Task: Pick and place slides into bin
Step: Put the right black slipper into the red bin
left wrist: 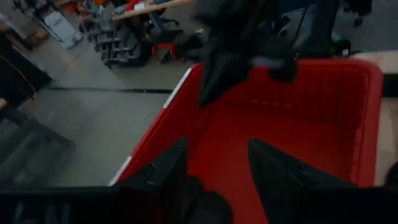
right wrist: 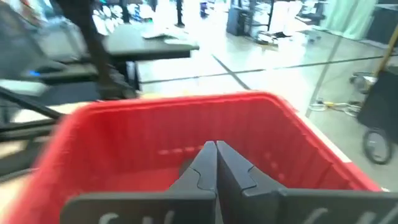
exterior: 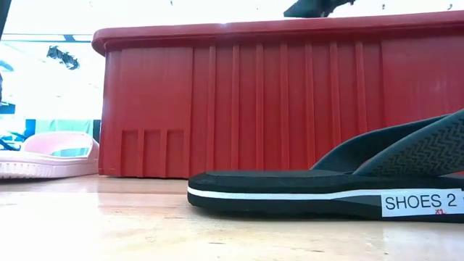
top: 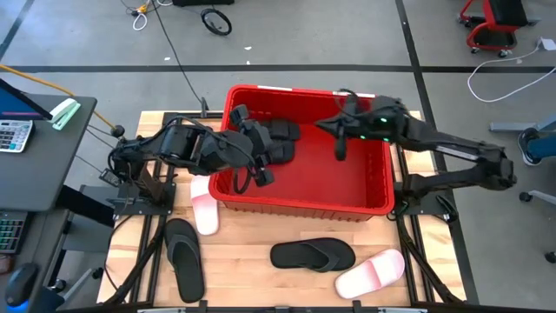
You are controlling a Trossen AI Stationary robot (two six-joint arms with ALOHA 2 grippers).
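Overhead, the large ribbed red plastic bin [top: 347,187] holds black rubber slides [top: 280,139] at its far left, partly hidden beneath the left gripper [top: 252,169], whose fingers stand spread. Four more slides lie outside: a black thong slide [top: 313,255] lengthwise left-to-right, and the low view shows its "SHOES 2" label. The right gripper [top: 340,149] hangs over the bin, fingers pressed together, empty.

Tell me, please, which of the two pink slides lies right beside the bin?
The pink slide at the bin's front-left corner; the other pink one lies apart, near the table's front edge.
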